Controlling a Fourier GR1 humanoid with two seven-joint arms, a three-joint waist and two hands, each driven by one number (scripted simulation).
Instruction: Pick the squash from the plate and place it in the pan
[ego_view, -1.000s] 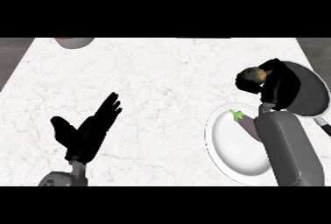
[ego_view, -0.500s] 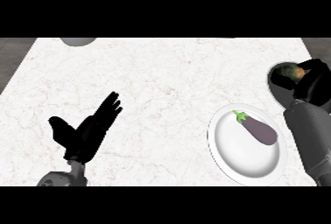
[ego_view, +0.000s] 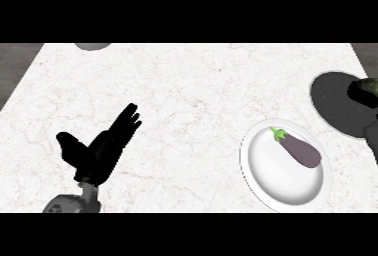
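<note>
A white plate (ego_view: 273, 182) lies at the lower right of the marble counter, and a purple eggplant (ego_view: 298, 150) with a green stem rests on it. Behind it, at the right edge, is the dark round pan (ego_view: 332, 100). My right hand (ego_view: 368, 105) shows only partly at the right border, over the pan. It is curled round a dark greenish squash (ego_view: 365, 86), which it mostly hides. My left hand (ego_view: 100, 150) rests open at the lower left with its fingers up, far from the plate and pan.
A grey rounded object (ego_view: 92, 46) is cut off by the view's top edge, left of centre. Bare marble (ego_view: 199, 100) stretches between my left hand and the plate. The counter's left edge runs diagonally past dark floor.
My right hand has carried the squash from above the plate's far rim rightward, over the pan and partly out of view. The eggplant is now uncovered. The left hand has stayed still.
</note>
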